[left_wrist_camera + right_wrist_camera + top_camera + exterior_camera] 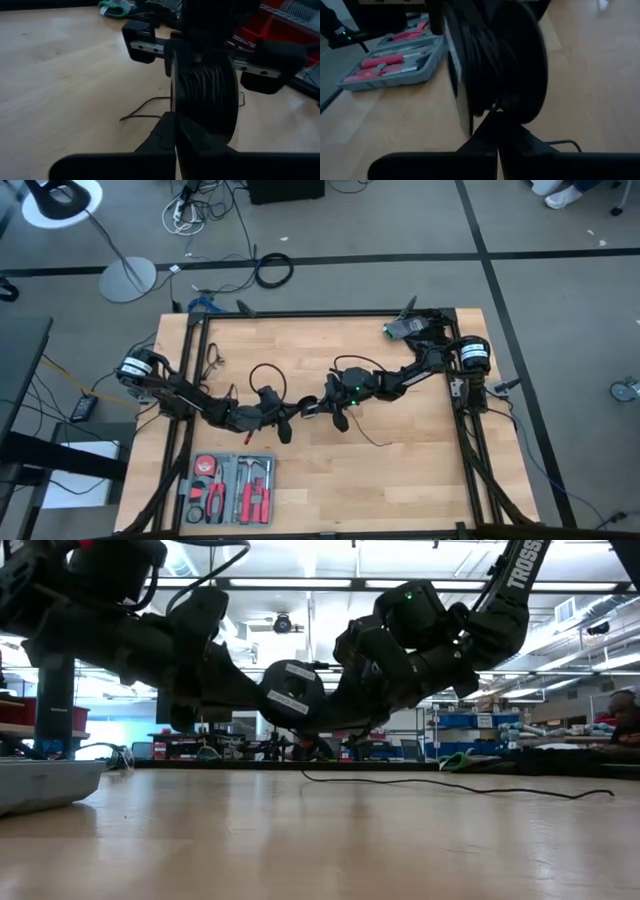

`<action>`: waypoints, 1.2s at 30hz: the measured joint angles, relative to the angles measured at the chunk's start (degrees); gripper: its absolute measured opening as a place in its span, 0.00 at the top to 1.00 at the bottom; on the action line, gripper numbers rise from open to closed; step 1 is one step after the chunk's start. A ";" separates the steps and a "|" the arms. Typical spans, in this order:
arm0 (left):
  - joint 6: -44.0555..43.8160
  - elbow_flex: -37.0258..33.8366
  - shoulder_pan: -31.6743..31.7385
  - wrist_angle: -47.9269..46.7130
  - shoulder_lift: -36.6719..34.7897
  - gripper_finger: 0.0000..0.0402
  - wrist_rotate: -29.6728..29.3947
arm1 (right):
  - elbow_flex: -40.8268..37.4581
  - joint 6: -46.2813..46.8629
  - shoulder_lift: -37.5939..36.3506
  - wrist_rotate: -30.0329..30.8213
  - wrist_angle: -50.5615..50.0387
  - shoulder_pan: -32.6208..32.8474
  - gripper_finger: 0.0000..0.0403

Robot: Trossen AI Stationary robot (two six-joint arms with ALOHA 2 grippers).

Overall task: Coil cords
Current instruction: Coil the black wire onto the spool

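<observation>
Holding the round black puck (291, 690) above mid-bench (400, 470): left claw (175, 135) clenched on its edge, right claw (499, 131) clenched on the cord, close beside the puck. Judged well along: several turns of cord (202, 95) wound on the puck. Remaining: a loose tail (460, 786) trailing across the bench, yet to be taken up. Tool case (228, 488) lying near the front edge, untouched.

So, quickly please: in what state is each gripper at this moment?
Left gripper: shut on the rim of the black spool, lifted over the table.
Right gripper: shut on the cord, close by the spool.
</observation>
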 joint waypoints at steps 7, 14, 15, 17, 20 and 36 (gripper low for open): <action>0.06 -0.04 0.00 -1.52 0.07 1.00 -0.21 | 0.00 0.26 -0.01 2.66 -6.76 -1.93 1.00; -2.57 -0.11 0.00 -5.59 0.11 1.00 -0.76 | 0.00 0.28 -0.01 -1.39 -7.63 -4.84 0.96; -3.03 -0.11 0.00 -6.05 0.11 1.00 -0.91 | 0.00 0.26 -0.03 -1.50 -8.20 -5.24 0.96; -3.49 -0.13 0.00 -6.90 0.11 1.00 -1.35 | 0.00 0.29 -0.08 -1.62 -10.03 -6.01 0.95; -4.59 -0.15 0.00 -8.15 0.11 1.00 -2.66 | -0.02 0.36 -0.08 -3.04 -12.34 -7.29 0.94; -15.91 -0.20 0.02 -14.78 0.15 1.00 -6.00 | -0.04 5.22 -0.12 -6.27 -12.19 -9.61 0.94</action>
